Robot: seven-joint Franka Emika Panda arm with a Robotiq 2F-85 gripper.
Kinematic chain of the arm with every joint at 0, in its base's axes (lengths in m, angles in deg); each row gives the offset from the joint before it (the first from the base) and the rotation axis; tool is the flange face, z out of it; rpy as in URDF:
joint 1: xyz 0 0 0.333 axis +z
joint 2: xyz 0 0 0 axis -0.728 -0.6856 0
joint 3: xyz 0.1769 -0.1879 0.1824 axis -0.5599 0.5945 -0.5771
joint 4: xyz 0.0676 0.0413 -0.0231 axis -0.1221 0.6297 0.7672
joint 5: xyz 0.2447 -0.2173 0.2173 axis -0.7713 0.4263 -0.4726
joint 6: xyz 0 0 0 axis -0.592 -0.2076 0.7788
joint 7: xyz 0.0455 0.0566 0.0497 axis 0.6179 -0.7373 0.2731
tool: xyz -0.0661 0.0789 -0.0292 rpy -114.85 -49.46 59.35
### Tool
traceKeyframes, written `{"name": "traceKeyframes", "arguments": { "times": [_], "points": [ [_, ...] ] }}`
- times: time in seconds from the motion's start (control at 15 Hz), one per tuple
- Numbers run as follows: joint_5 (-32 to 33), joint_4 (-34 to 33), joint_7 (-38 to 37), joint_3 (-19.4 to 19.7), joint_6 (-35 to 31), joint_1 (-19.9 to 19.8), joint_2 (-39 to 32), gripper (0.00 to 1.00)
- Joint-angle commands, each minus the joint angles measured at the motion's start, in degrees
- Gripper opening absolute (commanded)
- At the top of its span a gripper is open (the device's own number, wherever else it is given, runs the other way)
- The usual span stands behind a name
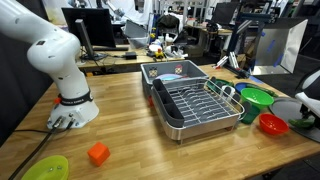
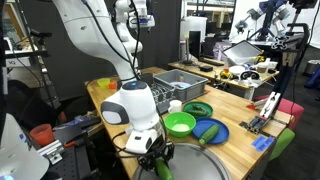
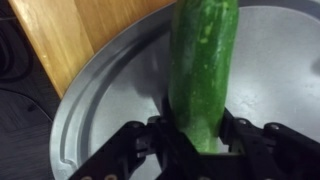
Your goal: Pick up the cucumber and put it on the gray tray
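In the wrist view, my gripper (image 3: pixel 200 145) is shut on the cucumber (image 3: pixel 203 60), a slim dark green piece that sticks out forward between the fingers. It hangs just above the gray tray (image 3: pixel 110 100), whose rounded rim lies over the table edge. I cannot tell whether the cucumber's far end touches the tray. In an exterior view the gripper (image 2: pixel 157 163) is low at the near table edge, with a bit of green in it, next to the gray tray (image 2: pixel 205 172). The gripper and tray are at the right edge of the remaining exterior view.
A deep steel tub with a wire dish rack (image 1: pixel 195 100) stands mid-table and also shows in the exterior view (image 2: pixel 185 80). Green bowls (image 2: pixel 180 123), a blue plate (image 2: pixel 212 130) and a red bowl (image 1: pixel 272 123) sit near the tray. An orange block (image 1: pixel 97 153) lies on the wooden table (image 3: pixel 80 30).
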Motion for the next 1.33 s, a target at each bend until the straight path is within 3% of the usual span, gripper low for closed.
{"name": "traceKeyframes", "arguments": {
  "times": [0.0, 0.33, 0.87, 1.27],
  "points": [
    [-0.72, 0.43, -0.68, -1.02, 2.00, -1.83, 1.29, 0.70],
    [0.60, 0.38, 0.24, -0.45, -2.12, 0.33, 3.01, 1.00],
    [2.18, 2.14, 3.09, 2.55, -3.44, 7.74, 10.53, 1.00],
    [1.85, 1.09, 3.20, 1.27, -2.80, 8.05, 12.02, 1.00]
  ]
}}
